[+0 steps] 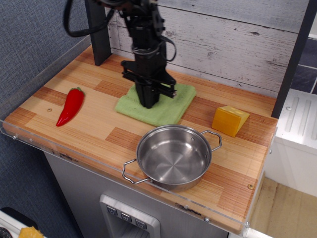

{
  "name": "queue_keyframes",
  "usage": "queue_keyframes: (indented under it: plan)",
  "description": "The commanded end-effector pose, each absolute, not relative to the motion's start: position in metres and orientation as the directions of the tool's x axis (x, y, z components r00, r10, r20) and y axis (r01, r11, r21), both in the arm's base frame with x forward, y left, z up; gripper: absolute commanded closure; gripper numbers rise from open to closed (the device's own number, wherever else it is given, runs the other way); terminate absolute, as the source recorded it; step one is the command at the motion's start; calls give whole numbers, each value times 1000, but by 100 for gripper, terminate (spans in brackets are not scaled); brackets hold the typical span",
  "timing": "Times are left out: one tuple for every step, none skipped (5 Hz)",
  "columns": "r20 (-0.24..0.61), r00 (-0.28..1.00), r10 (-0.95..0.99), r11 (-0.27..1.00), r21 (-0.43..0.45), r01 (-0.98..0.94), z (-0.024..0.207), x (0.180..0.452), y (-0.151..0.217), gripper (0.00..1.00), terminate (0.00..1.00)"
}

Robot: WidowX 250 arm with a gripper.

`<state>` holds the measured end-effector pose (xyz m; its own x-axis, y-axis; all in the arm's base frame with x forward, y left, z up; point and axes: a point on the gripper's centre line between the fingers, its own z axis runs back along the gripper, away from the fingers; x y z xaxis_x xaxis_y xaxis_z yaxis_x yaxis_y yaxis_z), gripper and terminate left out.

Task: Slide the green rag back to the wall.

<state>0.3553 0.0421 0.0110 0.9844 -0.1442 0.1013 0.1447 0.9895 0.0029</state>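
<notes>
Steel pan (pixel 173 157) empty, just beside green rag (pixel 163 106).

**A mock kitchen set up for robot trials**

A wood-patterned counter (pixel 208 111) edged in clear acrylic stands against the wall (pixel 233 44) of whitewashed planks. On the counter sit a steel pan (pixel 173 157), a red chili pepper (pixel 71 105) and a yellow cheese wedge (pixel 230 120). Left of the counter hangs a blue-grey fabric panel (pixel 29 44), a staged backdrop.
</notes>
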Motion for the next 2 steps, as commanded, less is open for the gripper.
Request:
queue_keyframes:
  plan:
    - [185, 977, -105, 994, 23, 103, 21, 380, 37, 100, 0]
    - [177, 979, -106, 994, 43, 99, 21, 384, 39, 100, 0]
